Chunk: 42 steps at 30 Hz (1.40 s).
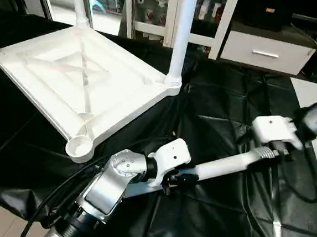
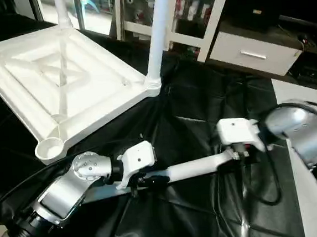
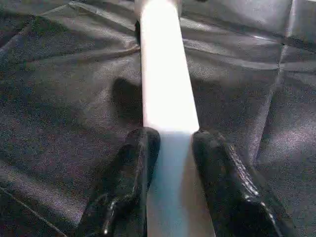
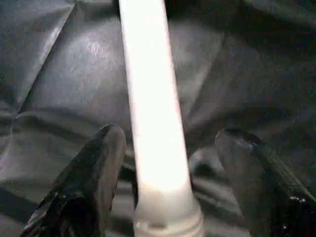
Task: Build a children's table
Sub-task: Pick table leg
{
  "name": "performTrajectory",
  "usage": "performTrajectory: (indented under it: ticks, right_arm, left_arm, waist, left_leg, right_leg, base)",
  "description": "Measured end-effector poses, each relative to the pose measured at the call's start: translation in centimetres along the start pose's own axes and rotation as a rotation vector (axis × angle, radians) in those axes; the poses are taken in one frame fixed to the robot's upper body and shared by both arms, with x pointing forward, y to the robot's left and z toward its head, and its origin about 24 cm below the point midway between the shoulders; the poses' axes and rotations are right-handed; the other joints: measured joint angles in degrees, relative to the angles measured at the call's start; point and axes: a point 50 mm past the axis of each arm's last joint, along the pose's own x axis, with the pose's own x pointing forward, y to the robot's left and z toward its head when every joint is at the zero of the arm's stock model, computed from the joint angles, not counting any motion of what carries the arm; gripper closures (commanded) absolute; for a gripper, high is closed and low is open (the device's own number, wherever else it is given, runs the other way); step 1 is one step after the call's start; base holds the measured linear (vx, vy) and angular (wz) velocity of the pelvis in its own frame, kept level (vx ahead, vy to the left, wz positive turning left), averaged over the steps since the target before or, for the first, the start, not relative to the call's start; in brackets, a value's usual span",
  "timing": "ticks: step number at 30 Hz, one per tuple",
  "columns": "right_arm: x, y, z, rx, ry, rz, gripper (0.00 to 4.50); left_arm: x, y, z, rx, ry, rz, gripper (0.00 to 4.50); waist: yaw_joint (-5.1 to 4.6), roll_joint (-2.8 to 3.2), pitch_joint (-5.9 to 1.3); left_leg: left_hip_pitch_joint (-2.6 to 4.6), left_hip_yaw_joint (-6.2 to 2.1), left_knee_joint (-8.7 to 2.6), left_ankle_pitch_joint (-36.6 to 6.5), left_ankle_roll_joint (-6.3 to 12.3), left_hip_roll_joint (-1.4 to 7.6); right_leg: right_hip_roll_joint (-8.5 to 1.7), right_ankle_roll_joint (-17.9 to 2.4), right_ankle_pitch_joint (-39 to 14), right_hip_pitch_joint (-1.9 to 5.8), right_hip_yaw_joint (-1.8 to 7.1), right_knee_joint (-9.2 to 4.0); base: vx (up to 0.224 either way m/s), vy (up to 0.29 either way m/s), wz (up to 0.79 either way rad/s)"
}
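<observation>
With 3 legs (image 1: 183,30) seated in the tabletop (image 1: 83,86), the left tool (image 3: 170,148) clenches leg 4 (image 1: 229,165); the right tool (image 4: 168,143) stands released around it.

Crinkled black sheet (image 1: 225,118) underfoot, white glass-fronted cabinet (image 1: 193,10) and white drawer unit (image 1: 266,51) behind, tiled floor (image 1: 1,221).

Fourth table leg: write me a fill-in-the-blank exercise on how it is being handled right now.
1. The loose leg is clamped by the ___ gripper.
2. The right gripper straddles the leg's ribbed end with its fingers ___.
3. The tabletop lies with its ribbed underside facing ___.
4. One corner socket stands ___.

Missing words: left; open; up; empty
</observation>
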Motion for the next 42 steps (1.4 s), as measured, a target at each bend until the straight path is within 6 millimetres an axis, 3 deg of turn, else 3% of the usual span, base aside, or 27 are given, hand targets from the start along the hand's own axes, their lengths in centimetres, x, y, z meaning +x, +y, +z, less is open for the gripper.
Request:
performTrajectory:
  ticks: [11,19,27,42]
  right_arm:
    - [2.5,0.6,-0.9,-0.066,0.163,0.090,1.24]
    - [4.3,0.9,-1.8,-0.056,0.210,0.112,2.01]
    - [4.5,0.4,-1.9,-0.062,0.222,0.097,2.56]
    - [4.6,0.2,-2.5,-0.043,0.232,0.093,2.61]
  left_arm:
    - [0.4,0.2,0.1,0.009,0.000,-0.004,2.78]
    - [0.4,0.2,0.0,0.015,0.002,-0.012,2.78]
    - [0.4,0.4,0.1,0.017,0.007,-0.011,2.78]
    - [-0.4,1.3,0.3,0.022,-0.026,0.032,2.78]
  waist:
    - [0.05,-0.11,-0.08]
    - [0.08,-0.28,-0.19]
    - [0.06,-0.33,-0.22]
    - [0.15,-0.45,-0.35]
  left_leg:
    - [0.01,0.01,0.00,0.01,-0.01,0.01]
    - [0.00,0.01,0.00,0.01,-0.01,0.03]
    - [0.02,0.01,0.10,0.03,-0.04,0.04]
    - [0.03,0.01,0.66,0.10,-0.13,0.23]
  right_leg:
    - [0.00,0.00,0.00,0.02,-0.02,0.02]
    - [0.00,0.00,0.00,0.02,-0.04,0.02]
    - [-0.01,0.00,0.00,0.01,-0.04,0.20]
    - [-0.01,-0.01,0.01,0.03,-0.12,0.76]
  base:
    - [0.000,0.000,0.00]
    - [0.000,0.000,0.00]
    - [0.000,0.000,0.00]
    - [0.000,0.000,0.00]
